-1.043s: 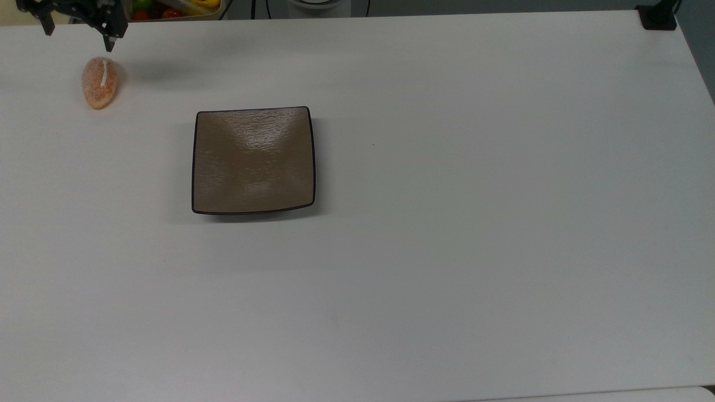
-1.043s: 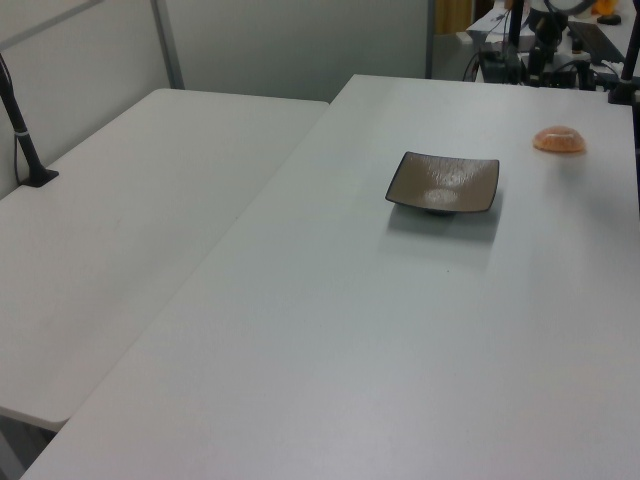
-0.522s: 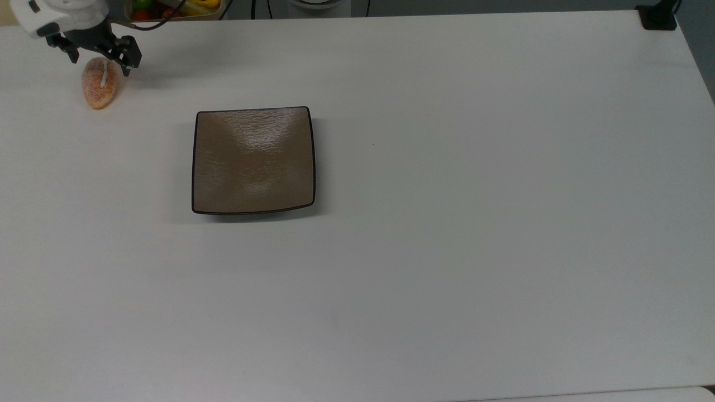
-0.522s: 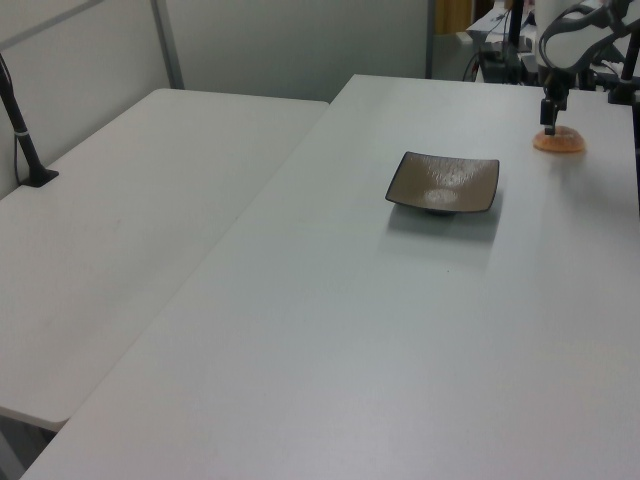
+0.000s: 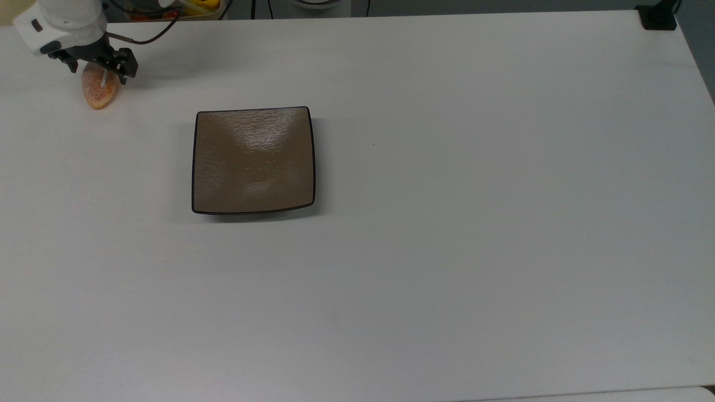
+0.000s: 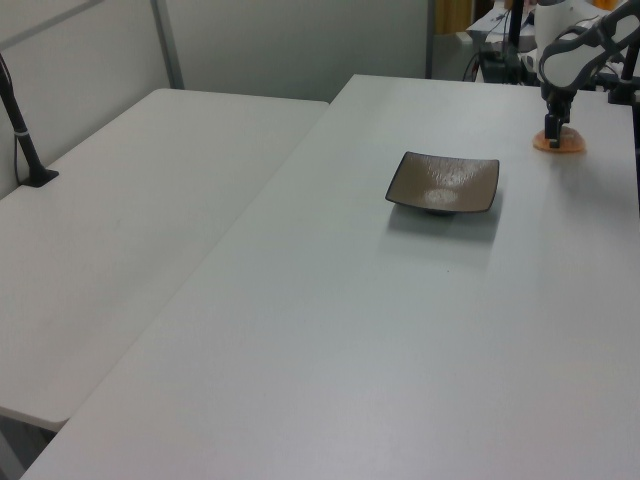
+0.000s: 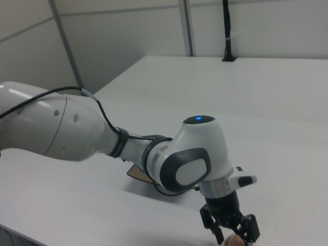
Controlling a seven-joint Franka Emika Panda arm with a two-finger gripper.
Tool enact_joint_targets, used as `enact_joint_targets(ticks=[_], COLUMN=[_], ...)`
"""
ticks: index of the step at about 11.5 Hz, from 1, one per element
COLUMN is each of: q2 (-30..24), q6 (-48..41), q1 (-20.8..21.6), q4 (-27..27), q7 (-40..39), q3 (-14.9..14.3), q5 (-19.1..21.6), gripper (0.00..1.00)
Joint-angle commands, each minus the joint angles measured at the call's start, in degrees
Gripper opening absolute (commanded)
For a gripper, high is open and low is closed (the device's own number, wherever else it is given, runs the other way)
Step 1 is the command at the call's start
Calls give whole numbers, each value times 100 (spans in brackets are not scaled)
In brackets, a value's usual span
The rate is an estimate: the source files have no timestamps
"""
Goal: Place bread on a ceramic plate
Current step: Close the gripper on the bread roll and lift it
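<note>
The bread (image 5: 100,92), a small orange-tan bun with a white stripe, lies near the far left corner of the table in the top view. My gripper (image 5: 99,70) hangs over its far end, open, one finger on each side of the bun. In the left view the gripper (image 6: 553,130) reaches down onto the bread (image 6: 562,144). The right view has the gripper (image 7: 230,233) at the bottom edge, with the bread (image 7: 233,241) just peeking between its fingers. The ceramic plate (image 5: 253,160), square, brown and bare, sits to the right of the bread in the top view; in the left view the plate (image 6: 443,182) lies nearer the camera.
A container of colourful items (image 5: 184,6) stands behind the table's far edge near the arm. A black post base (image 5: 658,15) sits at the far right corner in the top view. A second white table (image 6: 130,210) adjoins on the left view's left.
The gripper has come down from the far edge over the bread, and its fingers now straddle the bun. Bread and plate have not moved.
</note>
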Motion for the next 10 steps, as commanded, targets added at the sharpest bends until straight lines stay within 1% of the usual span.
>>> enact_joint_targets(ticks=[1, 2, 3, 5, 6, 7, 10], q2=[44, 44, 44, -60, -192, -280, -351], q6=[177, 238, 256, 204, 169, 55, -541], q1=[-29, -29, -20, -3, 15, 41, 199], q4=[-15, -15, -6, 64, 169, 257, 1029], q7=[-92, -92, -92, -13, 48, 118, 434], q3=[-11, -11, -11, -11, -2, 7, 130], q5=[-78, -78, -78, 27, 184, 595, 1948], gripper=[42, 34, 31, 31, 31, 31, 31])
